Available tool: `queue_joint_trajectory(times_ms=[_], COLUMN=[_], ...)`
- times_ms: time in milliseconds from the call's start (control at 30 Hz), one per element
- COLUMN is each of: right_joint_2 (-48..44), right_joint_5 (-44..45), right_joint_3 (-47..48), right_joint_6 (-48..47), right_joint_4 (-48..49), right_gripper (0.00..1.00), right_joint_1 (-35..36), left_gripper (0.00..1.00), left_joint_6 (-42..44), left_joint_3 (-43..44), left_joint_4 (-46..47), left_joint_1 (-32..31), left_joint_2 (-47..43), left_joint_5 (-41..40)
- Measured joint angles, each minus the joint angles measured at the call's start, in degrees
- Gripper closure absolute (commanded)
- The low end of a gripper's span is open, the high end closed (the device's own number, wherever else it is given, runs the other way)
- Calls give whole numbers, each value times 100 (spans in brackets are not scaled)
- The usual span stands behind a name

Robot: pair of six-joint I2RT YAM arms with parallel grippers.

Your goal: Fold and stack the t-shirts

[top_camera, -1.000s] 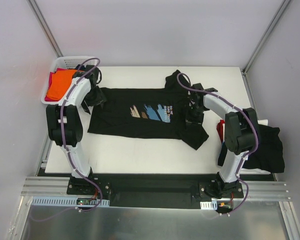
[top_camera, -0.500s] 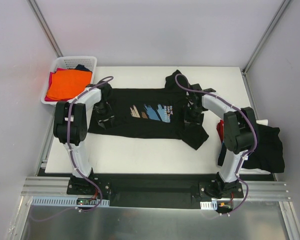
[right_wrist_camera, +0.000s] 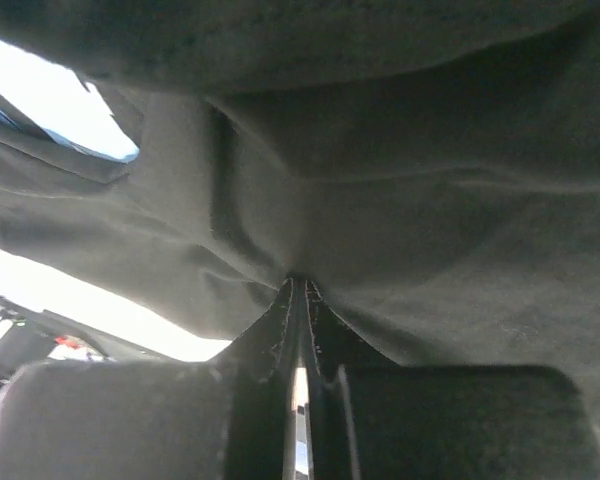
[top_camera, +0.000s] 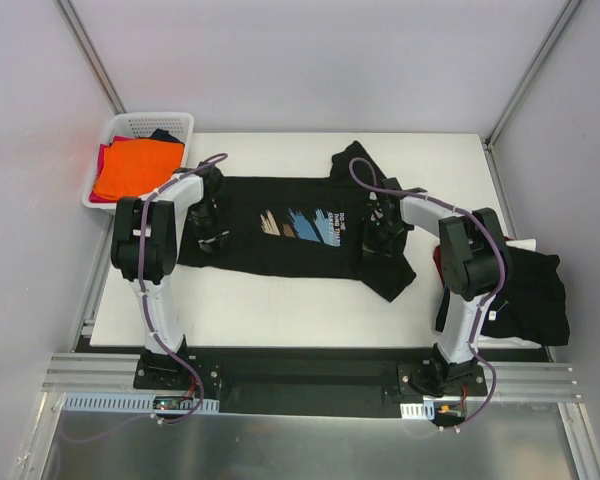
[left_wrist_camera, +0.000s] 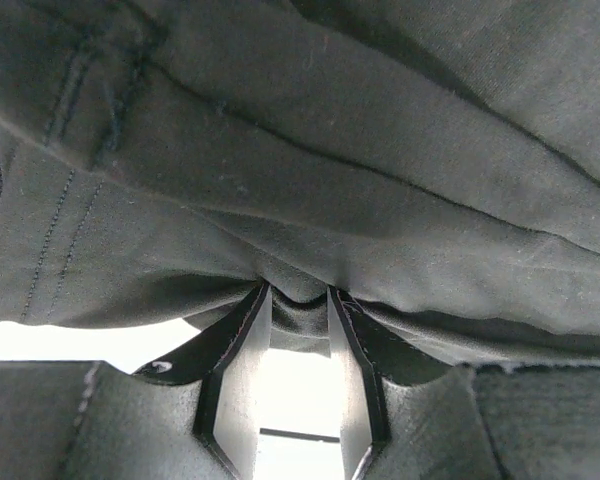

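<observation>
A black t-shirt [top_camera: 280, 250] with a blue, tan and brown brush-stroke print lies spread flat on the white table, collar end to the right. My left gripper [top_camera: 208, 238] is at the shirt's left edge. In the left wrist view the gripper [left_wrist_camera: 298, 300] pinches a fold of black cloth [left_wrist_camera: 300, 150] between its fingertips. My right gripper [top_camera: 373, 243] is at the shirt's right end, by the near sleeve. In the right wrist view the gripper [right_wrist_camera: 298, 285] is shut tight on the black cloth [right_wrist_camera: 400, 200], which fills most of the frame.
A white lattice basket [top_camera: 130, 122] at the table's back left corner holds an orange shirt [top_camera: 130, 165] and other clothes. Dark folded shirts [top_camera: 530, 290] lie at the table's right edge, with a bit of red cloth [top_camera: 440, 262] beside them.
My left arm swung from beside the basket down onto the shirt's left edge and settled there. My right gripper shifted slightly left and nearer on the shirt's right end.
</observation>
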Motion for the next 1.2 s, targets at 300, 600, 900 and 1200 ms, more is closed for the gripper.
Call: queue_joint_trajectory(times_ms=[300, 600, 900, 1200], right_joint_2=[28, -101, -634, -1134], right_joint_5=[-391, -391, 181, 498], right_joint_3=[-136, -328, -820, -1467], right_joint_6=[284, 494, 514, 616], right_joint_4=[289, 181, -131, -433], right_gripper=[99, 99, 99, 99], right_joint_1=[-160, -669, -975, -1014], left_gripper=[69, 69, 68, 69], left_joint_6=[-13, -57, -164, -243], left_joint_3=[-710, -1130, -1130, -966], left_joint_4=[256, 236, 175, 28], left_joint_1=[0, -20, -208, -461], left_joint_2=[-494, -763, -765, -608], left_joint_5=[42, 85, 94, 166])
